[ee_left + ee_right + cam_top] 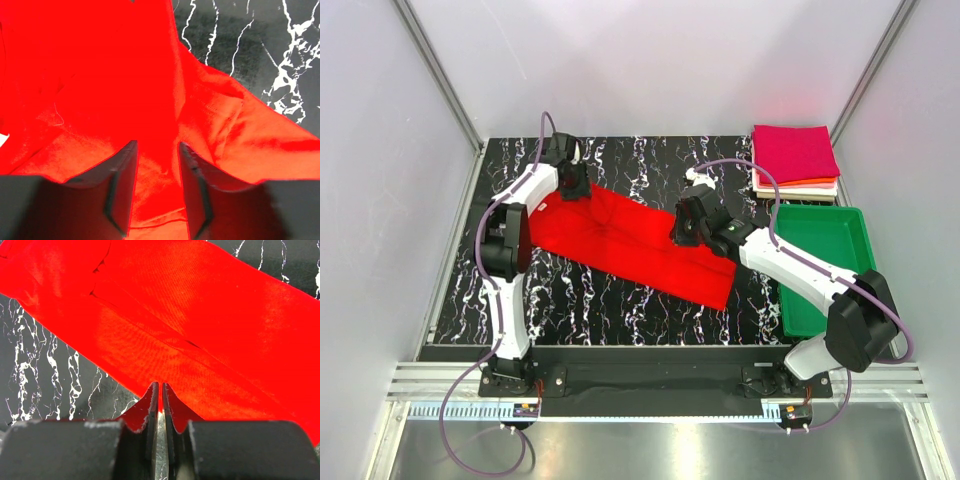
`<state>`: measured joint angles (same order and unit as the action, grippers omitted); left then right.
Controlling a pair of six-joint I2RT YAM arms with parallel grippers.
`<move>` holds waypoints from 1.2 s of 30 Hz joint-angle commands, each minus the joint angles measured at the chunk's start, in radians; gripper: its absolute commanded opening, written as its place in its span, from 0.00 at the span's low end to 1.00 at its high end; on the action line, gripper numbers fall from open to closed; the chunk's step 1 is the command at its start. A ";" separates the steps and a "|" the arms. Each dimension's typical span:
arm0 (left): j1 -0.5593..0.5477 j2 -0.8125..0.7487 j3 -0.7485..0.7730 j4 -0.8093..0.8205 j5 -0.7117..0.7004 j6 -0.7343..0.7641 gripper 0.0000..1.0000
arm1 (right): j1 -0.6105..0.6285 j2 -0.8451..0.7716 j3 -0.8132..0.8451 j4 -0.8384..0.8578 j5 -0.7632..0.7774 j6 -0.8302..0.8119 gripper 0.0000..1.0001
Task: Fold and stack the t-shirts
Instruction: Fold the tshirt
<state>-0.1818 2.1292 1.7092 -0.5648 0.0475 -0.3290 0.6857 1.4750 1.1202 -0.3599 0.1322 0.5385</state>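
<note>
The left tool (157,145) stands half-spread over the red t-shirt (100,75); the right tool (159,385) hovers shut and empty above it.

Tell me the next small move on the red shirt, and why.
Probably close the left gripper on the red t-shirt. Its jaws stand apart with cloth lying between them at the shirt's far-left end, while the right gripper is shut and empty above the shirt further along. Once both arms grip, the long strip could likely be lifted and folded.
</note>
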 commanded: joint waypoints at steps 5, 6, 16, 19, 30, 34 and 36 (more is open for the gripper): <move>0.001 0.017 0.121 0.016 -0.043 0.022 0.45 | -0.009 -0.041 -0.005 0.049 -0.009 0.000 0.13; 0.001 0.032 0.138 0.016 -0.040 0.018 0.45 | -0.011 -0.039 -0.007 0.050 -0.009 -0.002 0.13; 0.002 0.190 0.300 0.005 -0.017 -0.033 0.43 | -0.011 -0.036 0.006 0.049 -0.002 -0.025 0.13; 0.002 0.201 0.311 0.003 -0.040 -0.030 0.41 | -0.012 -0.030 0.010 0.052 0.006 -0.031 0.13; 0.002 0.135 0.254 -0.003 -0.078 -0.028 0.10 | -0.018 0.004 0.015 0.058 -0.002 -0.038 0.13; 0.002 0.081 0.211 -0.017 -0.109 -0.027 0.09 | -0.020 0.013 0.018 0.065 -0.016 -0.037 0.13; 0.004 0.052 0.185 -0.018 -0.121 -0.024 0.09 | -0.020 0.016 0.018 0.068 -0.022 -0.034 0.13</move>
<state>-0.1814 2.3020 1.9167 -0.5911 -0.0227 -0.3557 0.6735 1.4830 1.1160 -0.3336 0.1268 0.5163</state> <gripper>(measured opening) 0.096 0.129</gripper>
